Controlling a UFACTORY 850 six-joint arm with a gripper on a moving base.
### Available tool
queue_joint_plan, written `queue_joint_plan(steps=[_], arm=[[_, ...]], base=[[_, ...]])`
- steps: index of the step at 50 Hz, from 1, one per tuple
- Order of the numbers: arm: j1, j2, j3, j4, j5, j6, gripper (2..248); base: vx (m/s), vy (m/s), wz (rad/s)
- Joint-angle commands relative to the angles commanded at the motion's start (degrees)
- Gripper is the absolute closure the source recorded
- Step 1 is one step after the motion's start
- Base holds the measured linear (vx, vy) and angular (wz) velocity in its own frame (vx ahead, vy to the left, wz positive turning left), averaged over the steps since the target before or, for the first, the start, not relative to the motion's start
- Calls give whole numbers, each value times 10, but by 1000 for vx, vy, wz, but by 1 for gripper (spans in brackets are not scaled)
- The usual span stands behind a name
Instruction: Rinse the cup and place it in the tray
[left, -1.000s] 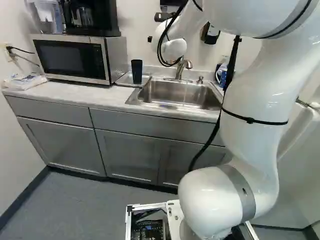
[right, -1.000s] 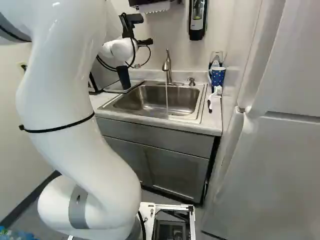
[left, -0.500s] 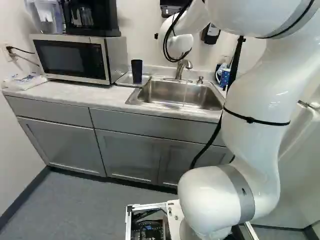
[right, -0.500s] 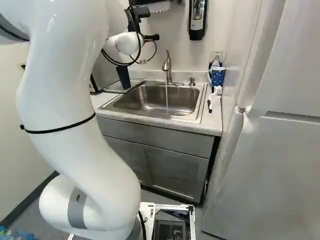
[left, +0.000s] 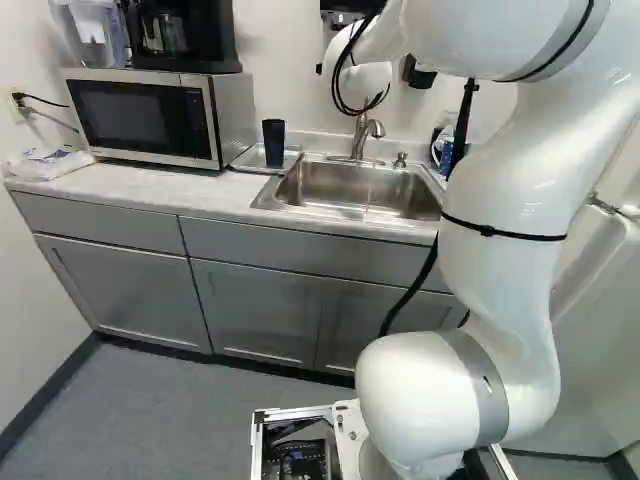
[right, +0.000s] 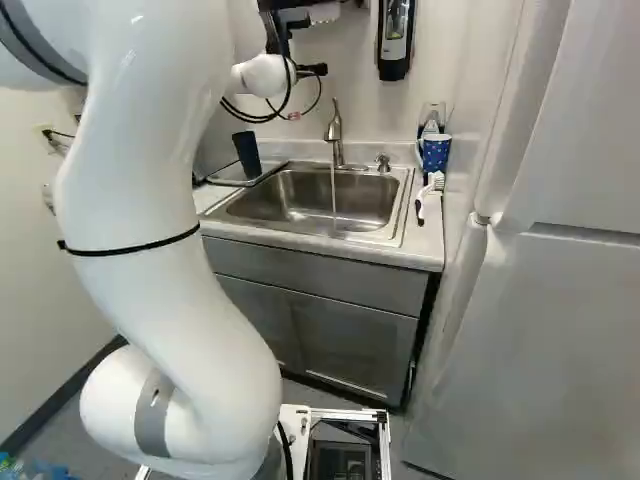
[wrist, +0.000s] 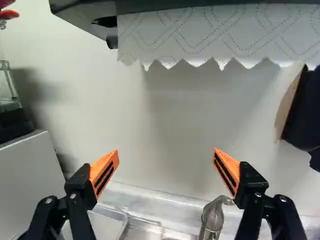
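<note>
Going across the left base view from its left edge, a crumpled white packet (left: 48, 163) lies on the counter (left: 135, 182), beside a microwave (left: 145, 118) that carries a clear container (left: 92, 35) and a black coffee maker (left: 180, 38). Just right of the microwave is the tray (left: 245, 165), and the dark cup (left: 274, 145) stands upright in it, clear of the gripper. Next comes the steel sink (left: 350, 187), with the faucet (left: 362, 135) rising behind it; the right base view shows a thin stream of water (right: 333, 195) running from the spout into the basin. The white arm (left: 510, 180) reaches forward, its far end high over the back of the sink. There the gripper (right: 290, 22) is in front of the wall; in the wrist view its two fingers stand wide apart with nothing between the orange pads (wrist: 104, 172). Paper towel (wrist: 215, 35) hangs from its holder ahead of and above them, and the faucet is low, close by one finger. A small lever (right: 382, 162) stands right of the faucet, then a blue dotted mug (right: 436, 152) with a brush (right: 430, 195) in front of it. A black wall dispenser (right: 395, 40) hangs above, and a tall white fridge (right: 540, 300) fills the right side.
</note>
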Motion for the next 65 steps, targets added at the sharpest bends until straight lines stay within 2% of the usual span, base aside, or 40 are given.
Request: queue_joint_plan(steps=[17, 46, 65], arm=[[-10, -19, -41, 0, -48, 0, 3], [-24, -32, -56, 0, -123, 0, 3], [-23, -32, -57, 3, -178, 0, 3]], base=[[0, 0, 0], [0, 0, 0], [0, 0, 0]])
